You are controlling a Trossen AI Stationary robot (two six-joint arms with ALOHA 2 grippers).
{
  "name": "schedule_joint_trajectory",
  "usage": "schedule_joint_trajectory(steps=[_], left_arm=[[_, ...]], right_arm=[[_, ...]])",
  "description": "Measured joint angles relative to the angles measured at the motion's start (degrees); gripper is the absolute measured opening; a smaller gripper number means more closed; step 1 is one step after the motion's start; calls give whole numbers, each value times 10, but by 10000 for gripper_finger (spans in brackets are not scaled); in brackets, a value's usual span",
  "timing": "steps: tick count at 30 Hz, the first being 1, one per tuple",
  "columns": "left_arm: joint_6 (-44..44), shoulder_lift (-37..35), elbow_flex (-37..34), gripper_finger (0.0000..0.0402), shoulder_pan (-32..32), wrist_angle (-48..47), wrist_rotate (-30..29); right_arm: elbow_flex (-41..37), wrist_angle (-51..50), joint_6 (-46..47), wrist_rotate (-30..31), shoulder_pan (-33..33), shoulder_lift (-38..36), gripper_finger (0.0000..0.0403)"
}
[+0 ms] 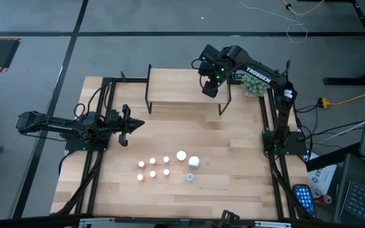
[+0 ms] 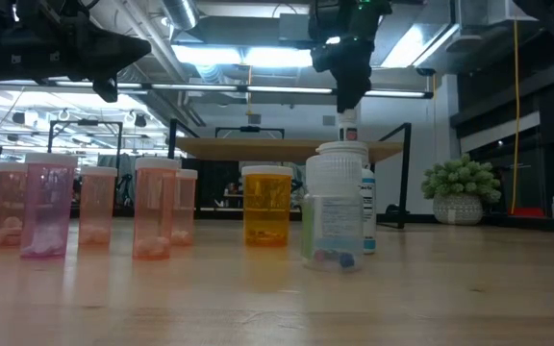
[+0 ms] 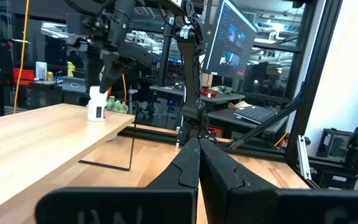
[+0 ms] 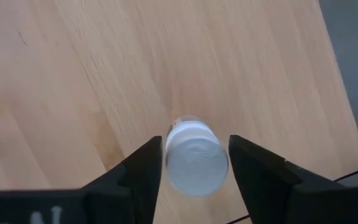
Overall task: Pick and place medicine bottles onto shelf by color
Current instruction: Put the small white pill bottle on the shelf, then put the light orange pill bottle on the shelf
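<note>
The shelf (image 1: 176, 88) stands at the table's far middle. My right gripper (image 1: 209, 90) points down over the shelf's right end, and its fingers (image 4: 145, 168) close in on a small white-capped white bottle (image 4: 194, 163). That bottle also shows in the left wrist view (image 3: 96, 104) and, partly hidden, in the low view (image 2: 349, 130). Several white-capped bottles (image 1: 165, 166) stand upright on the tabletop near its middle: pink ones (image 2: 46, 207), an orange one (image 2: 266, 205) and a larger white one (image 2: 335, 207). My left gripper (image 1: 135, 125) is shut and empty at the table's left. My right gripper has the white bottle's cap (image 4: 194, 168) between its two fingers, one on either side. The fingers come from above, pointing down. The bottle stands upright with its base (image 3: 95, 118) on the shelf top near the shelf's right end.
A green fuzzy plant ball (image 1: 253, 85) sits just right of the shelf, close to my right arm. The rest of the shelf top (image 1: 170, 85) is bare wood. Black frame rails (image 1: 100, 158) run along the table's left and right sides.
</note>
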Motion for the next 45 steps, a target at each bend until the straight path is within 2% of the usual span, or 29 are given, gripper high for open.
schedule_joint_trajectory(steps=[6, 10, 15, 18, 20, 22, 25, 27, 29, 32, 39, 43, 45], left_arm=[[0, 0, 0, 0, 0, 0, 0], [0, 0, 0, 0, 0, 0, 0], [0, 0, 0, 0, 0, 0, 0], [0, 0, 0, 0, 0, 0, 0], [0, 0, 0, 0, 0, -6, 0], [0, 0, 0, 0, 0, -14, 0], [0, 0, 0, 0, 0, -26, 0], [0, 0, 0, 0, 0, -33, 0], [0, 0, 0, 0, 0, -37, 0], [0, 0, 0, 0, 0, -37, 0], [0, 0, 0, 0, 0, -37, 0], [0, -2, 0, 0, 0, -104, -2], [-2, -11, 0, 0, 0, -137, -27]], right_arm=[[0, 0, 7, 1, 0, 0, 230], [8, 5, 7, 1, 0, 0, 240], [67, 13, 9, 1, 0, -1, 241], [110, 11, 49, -14, 9, -1, 241], [134, 1, 86, -62, 17, -1, 241], [146, 1, 97, -146, 33, -2, 241], [145, -1, 71, -278, 72, -4, 241], [143, -12, 30, -318, 106, -4, 241], [143, -30, -5, -317, 139, -4, 241], [142, -51, -34, -277, 181, -4, 241], [142, -54, -39, -213, 243, -4, 241], [142, -66, -21, -209, 264, -4, 241], [142, -79, -8, -209, 273, -4, 241]])
